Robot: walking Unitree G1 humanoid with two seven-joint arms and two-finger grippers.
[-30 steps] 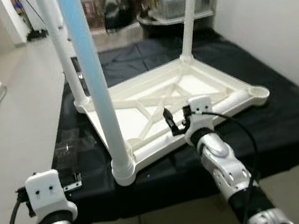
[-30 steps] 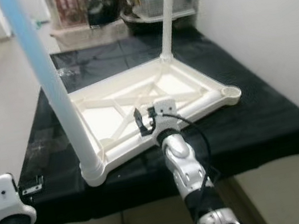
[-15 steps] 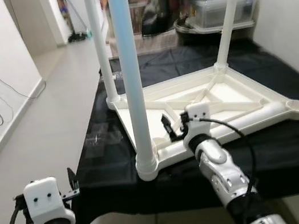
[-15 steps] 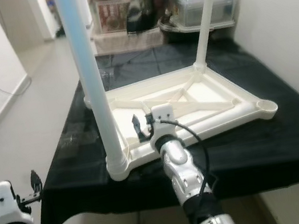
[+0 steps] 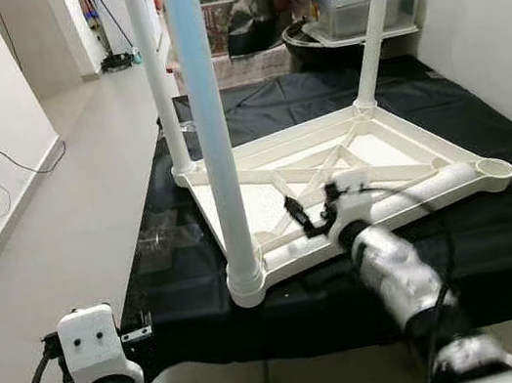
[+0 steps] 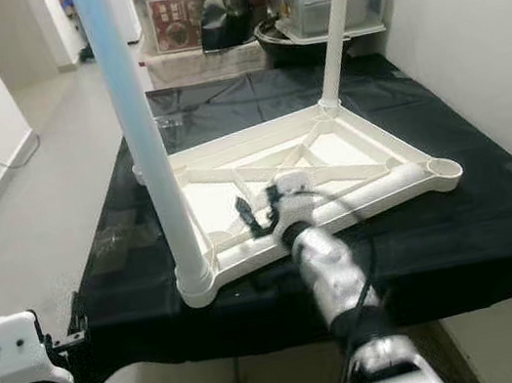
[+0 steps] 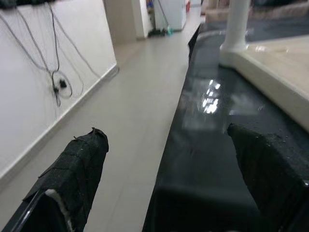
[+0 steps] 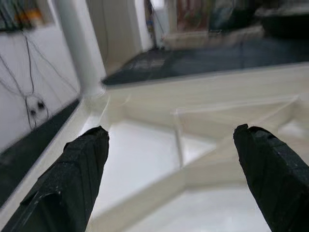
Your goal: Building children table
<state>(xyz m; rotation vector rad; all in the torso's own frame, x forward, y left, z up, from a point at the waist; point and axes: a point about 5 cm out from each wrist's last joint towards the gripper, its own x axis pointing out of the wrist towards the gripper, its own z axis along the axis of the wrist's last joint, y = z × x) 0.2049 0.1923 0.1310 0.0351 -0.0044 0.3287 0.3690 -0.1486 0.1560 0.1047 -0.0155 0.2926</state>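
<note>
Left eye view: the white tabletop (image 5: 333,178) lies upside down on a black cloth (image 5: 502,237), three legs (image 5: 208,121) standing up from its corners; the fourth corner socket (image 5: 496,169), on the robot's right, is empty.
Right eye view: the right gripper (image 6: 259,219) hovers over the near rim of the tabletop, close to the nearest leg; the left gripper (image 6: 75,334) hangs low off the cloth's near-left edge, well apart from the tabletop.
Left wrist view: the left gripper's fingers (image 7: 72,179) are spread wide with nothing between them, the cloth edge running ahead.
Right wrist view: the right gripper's fingers (image 8: 77,174) are spread wide, empty, over the ribbed underside of the tabletop.
Key relation: judging by this, the empty socket lies to the right of the right gripper along the near rim, so the right arm is the nearer one.
</note>
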